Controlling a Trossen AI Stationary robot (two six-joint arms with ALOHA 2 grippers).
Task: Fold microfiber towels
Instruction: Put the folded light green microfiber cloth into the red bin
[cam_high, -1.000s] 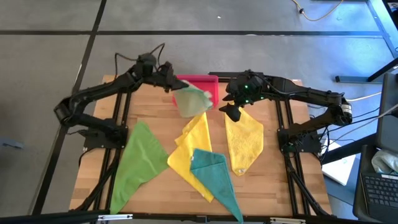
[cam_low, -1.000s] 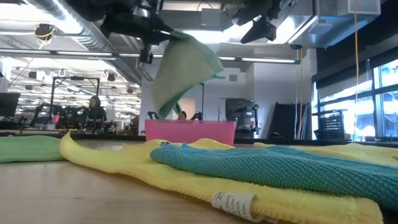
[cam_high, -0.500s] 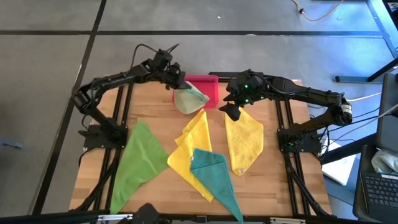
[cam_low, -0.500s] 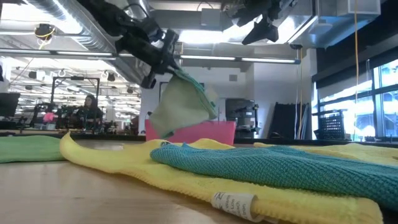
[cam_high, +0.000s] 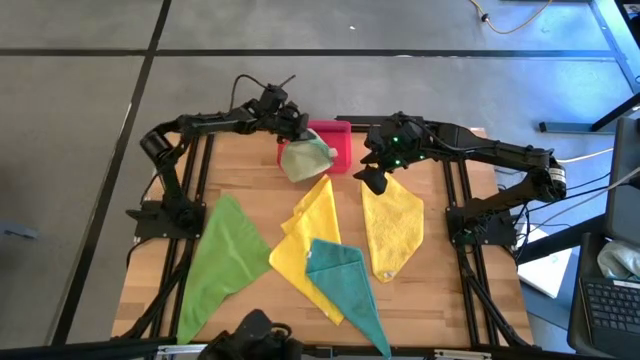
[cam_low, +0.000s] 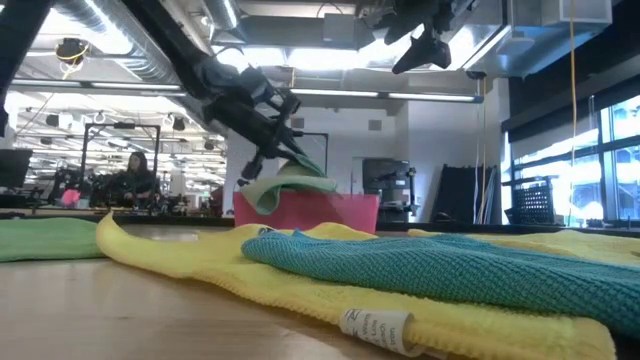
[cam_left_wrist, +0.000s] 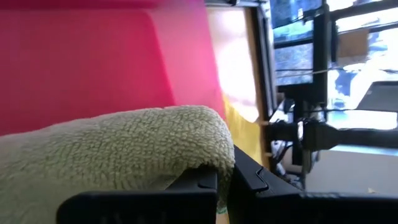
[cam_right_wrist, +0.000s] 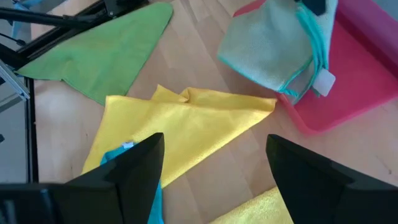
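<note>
Left gripper (cam_high: 296, 128) clamped on the folded olive towel (cam_high: 304, 158), which droops over the pink tray's (cam_high: 336, 134) near rim, while the right gripper (cam_high: 372, 176) hangs spread and empty nearby; soft, light cloth, best pinched at a corner or hem.

Five soft square towels. The pale olive towel (cam_high: 303, 158), folded and edged in teal, hangs bunched over the near rim of a pink tray (cam_high: 335, 134). A bright green towel (cam_high: 222, 262) lies flat at the bench's left. Two yellow towels: one (cam_high: 310, 240) in the middle, one (cam_high: 393, 225) to the right. A teal towel (cam_high: 345, 283) overlaps the middle yellow one.
</note>
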